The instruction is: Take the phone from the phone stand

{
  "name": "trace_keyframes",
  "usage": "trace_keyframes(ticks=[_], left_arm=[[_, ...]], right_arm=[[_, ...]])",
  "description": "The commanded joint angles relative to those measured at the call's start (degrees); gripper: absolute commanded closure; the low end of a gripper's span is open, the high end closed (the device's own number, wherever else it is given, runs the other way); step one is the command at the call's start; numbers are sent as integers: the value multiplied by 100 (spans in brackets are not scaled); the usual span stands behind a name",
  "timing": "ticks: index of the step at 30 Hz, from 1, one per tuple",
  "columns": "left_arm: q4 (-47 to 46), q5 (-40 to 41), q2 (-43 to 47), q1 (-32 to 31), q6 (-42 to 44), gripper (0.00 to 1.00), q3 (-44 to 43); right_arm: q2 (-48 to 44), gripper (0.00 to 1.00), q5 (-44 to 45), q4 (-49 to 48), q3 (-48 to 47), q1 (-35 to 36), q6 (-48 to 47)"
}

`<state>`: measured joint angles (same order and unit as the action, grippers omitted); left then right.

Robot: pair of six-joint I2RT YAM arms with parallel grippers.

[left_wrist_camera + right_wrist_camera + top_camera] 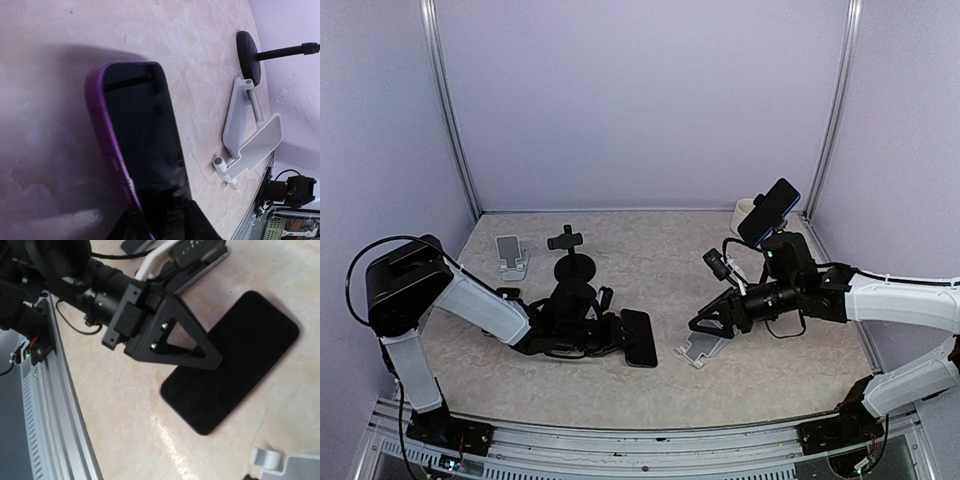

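Right wrist view: left gripper (618, 338), black triangular fingers (175, 342) at the edge of one purple-cased black phone (235, 365), which lies flat on the beige table (660, 260); pinched or released, cannot tell. Right gripper (705, 325) is parted and empty, over a white folding stand (698, 352). Count: two phones, the second dark phone (768, 212) propped rear right; second white folding stand (512, 258); one black round-based stand (575, 268).

Open tabletop (655, 250) at centre, black stand (575, 270) left, white stand (700, 350) right
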<state>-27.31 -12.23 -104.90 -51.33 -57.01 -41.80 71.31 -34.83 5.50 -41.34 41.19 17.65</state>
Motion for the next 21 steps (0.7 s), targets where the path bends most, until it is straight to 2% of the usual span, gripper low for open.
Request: trace_keyframes(ticks=[1,4,10,11,18,21], left_arm=[[335,126,-40,27,82,64,-197],[573,252,12,28,180,50,-249],[993,756,442,-195,551,4,-255],[1103,902,518,-270,633,1,-277],[1953,2362,1046,-1055,1635,1,-726],[1917,2395,1037,-1218,2049,1,-923]], right_arm=[[-122,29,95,55,95,-108,-32],[-130,29,179,49,181,-148,7],[-201,29,186,17,203,-176,58],[-235,28,195,7,205,-181,59],[-641,27,269,-24,292,-272,118],[-869,27,316,45,287,-340,108]])
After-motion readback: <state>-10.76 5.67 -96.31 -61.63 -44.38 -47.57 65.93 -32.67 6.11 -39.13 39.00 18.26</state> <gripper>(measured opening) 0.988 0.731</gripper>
